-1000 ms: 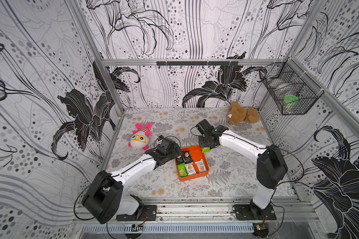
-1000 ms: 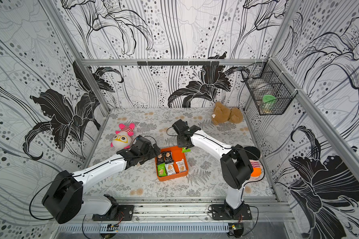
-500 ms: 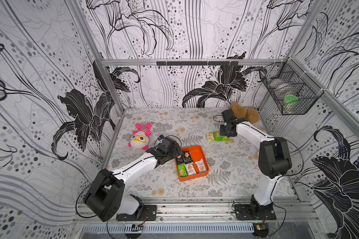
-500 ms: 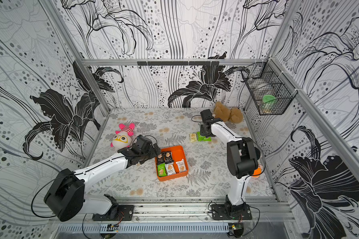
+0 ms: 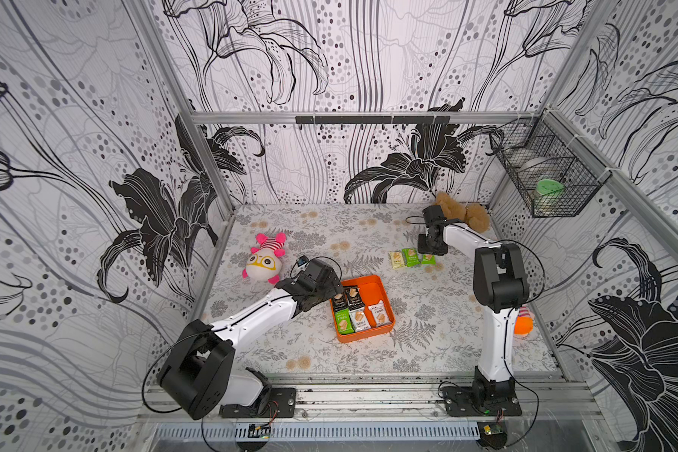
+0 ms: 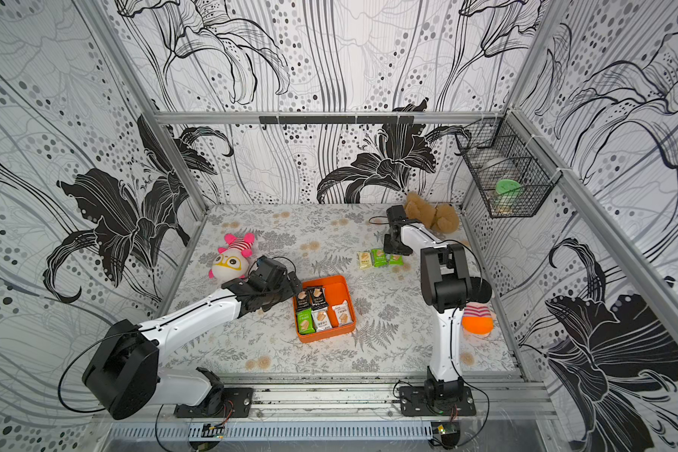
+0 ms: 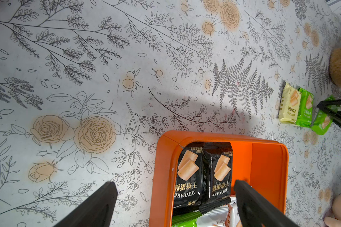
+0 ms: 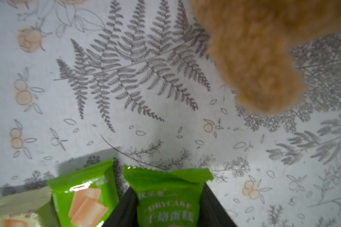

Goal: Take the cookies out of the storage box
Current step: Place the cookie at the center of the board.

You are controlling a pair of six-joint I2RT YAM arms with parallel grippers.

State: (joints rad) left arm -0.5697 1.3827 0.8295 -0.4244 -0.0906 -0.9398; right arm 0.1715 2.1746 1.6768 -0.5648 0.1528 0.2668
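Right gripper [image 8: 168, 194] clamps a green packet [image 8: 165, 176] to lay beside freed cookies [image 8: 81, 196]; left gripper [image 7: 175, 184] gapes, ready, over storage box [image 7: 268, 169].

The left arm [image 5: 253, 319] and right arm [image 5: 494, 336] share glossy white link shells, bulky black joint housings [image 5: 198, 373], thin looping black cables [image 5: 145, 387], screwed black base plates [image 5: 482, 405] and tapering matte-black fingers [image 7: 98, 206].

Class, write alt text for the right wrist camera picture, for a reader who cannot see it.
The right gripper holds a green cookie packet between its black fingers, over a floral-printed table. Beside it lie a second green packet and a pale yellow packet; a blurred tan plush toy sits nearby.
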